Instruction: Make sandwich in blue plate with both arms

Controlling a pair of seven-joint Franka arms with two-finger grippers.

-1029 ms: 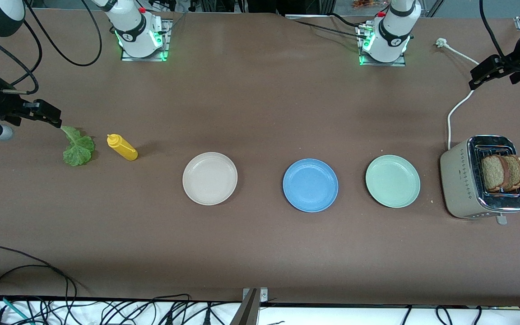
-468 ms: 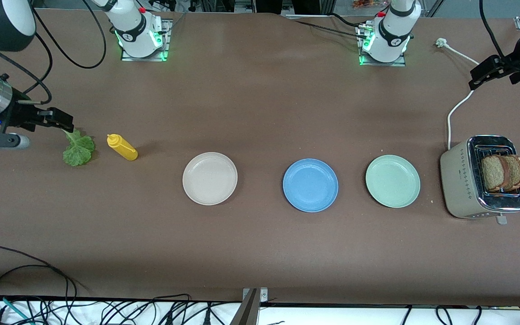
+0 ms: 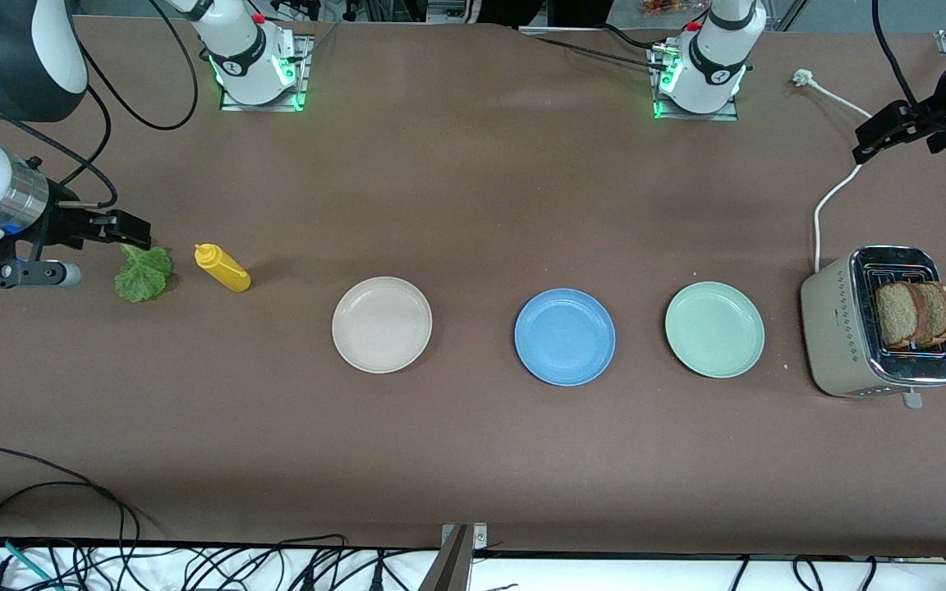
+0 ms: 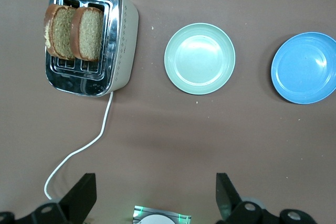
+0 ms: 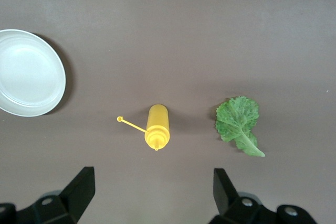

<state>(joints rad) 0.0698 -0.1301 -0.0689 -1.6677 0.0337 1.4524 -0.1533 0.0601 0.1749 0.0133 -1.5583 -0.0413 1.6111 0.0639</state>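
The blue plate (image 3: 565,336) (image 4: 304,67) lies bare between a cream plate and a mint plate. Two brown bread slices (image 3: 916,313) (image 4: 73,24) stand in a toaster (image 3: 842,328) (image 4: 123,40) at the left arm's end of the table. A green lettuce leaf (image 3: 143,273) (image 5: 239,121) lies flat at the right arm's end. My right gripper (image 3: 124,232) (image 5: 152,174) hangs open and empty over the leaf's stem end. Open and empty too, my left gripper (image 3: 871,139) (image 4: 153,182) waits high over the toaster's white cord (image 3: 830,197).
A yellow squeeze bottle (image 3: 222,268) (image 5: 157,127) lies on its side between the lettuce and the cream plate (image 3: 382,324) (image 5: 29,72). The mint plate (image 3: 714,329) (image 4: 199,59) sits between the blue plate and the toaster. Loose cables hang along the table edge nearest the camera.
My right gripper has moved in from the table's end toward the lettuce and now covers its stem. The left arm, the plates and the bread have not moved.
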